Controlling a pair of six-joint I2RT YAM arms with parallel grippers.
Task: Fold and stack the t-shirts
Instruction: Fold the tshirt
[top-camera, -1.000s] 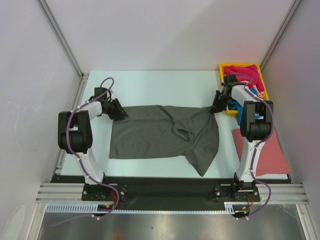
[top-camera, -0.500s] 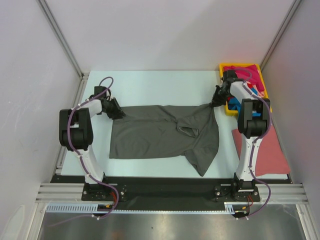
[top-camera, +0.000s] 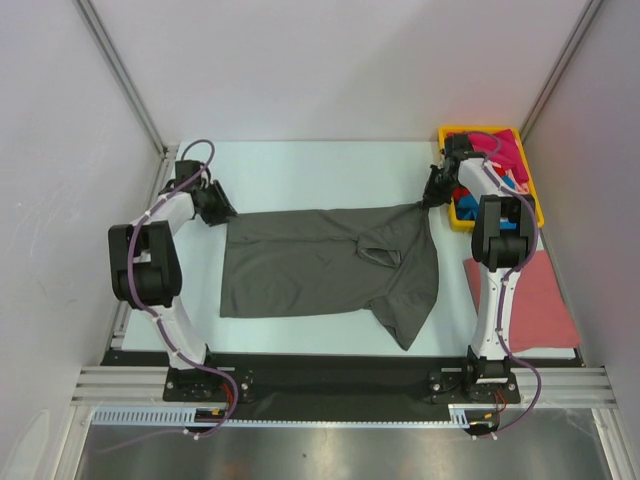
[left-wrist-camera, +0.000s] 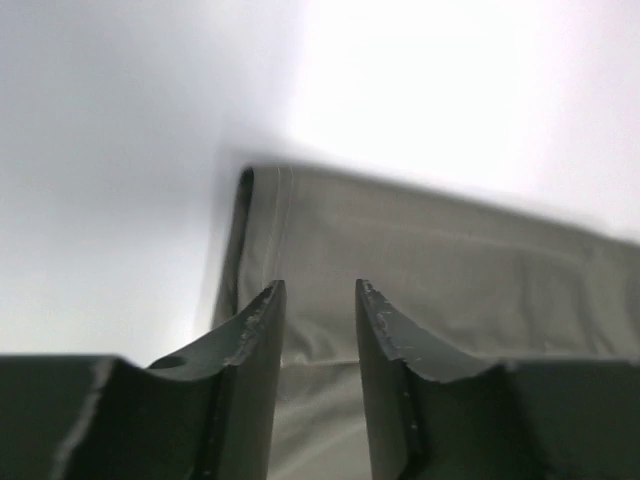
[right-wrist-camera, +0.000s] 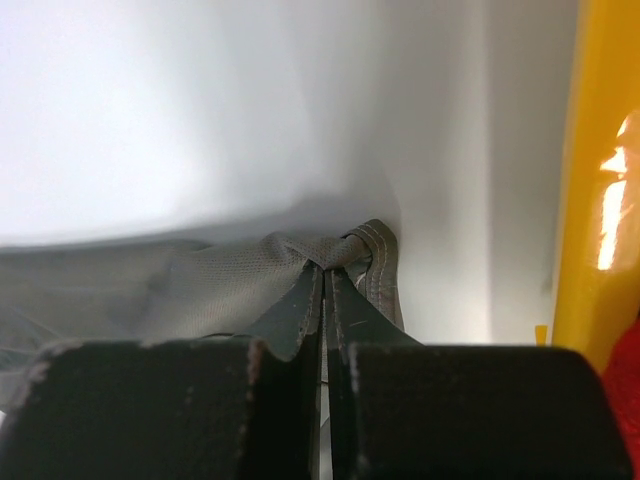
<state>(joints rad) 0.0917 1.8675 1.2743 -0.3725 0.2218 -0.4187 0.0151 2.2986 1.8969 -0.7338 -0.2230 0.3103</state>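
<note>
White link shells on left arm (top-camera: 178, 322) and right arm (top-camera: 492, 315), black motor housings at joints. Purple cables (top-camera: 195, 144) looped alongside, trailing past black bases (top-camera: 188, 382) toward six o'clock. Dark tapered fingers (left-wrist-camera: 250, 340), edges scuffed pale.

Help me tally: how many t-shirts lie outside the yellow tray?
2: dark grey t-shirt spread mid-table; salmon-pink one at near right, possibly covering others.
</note>
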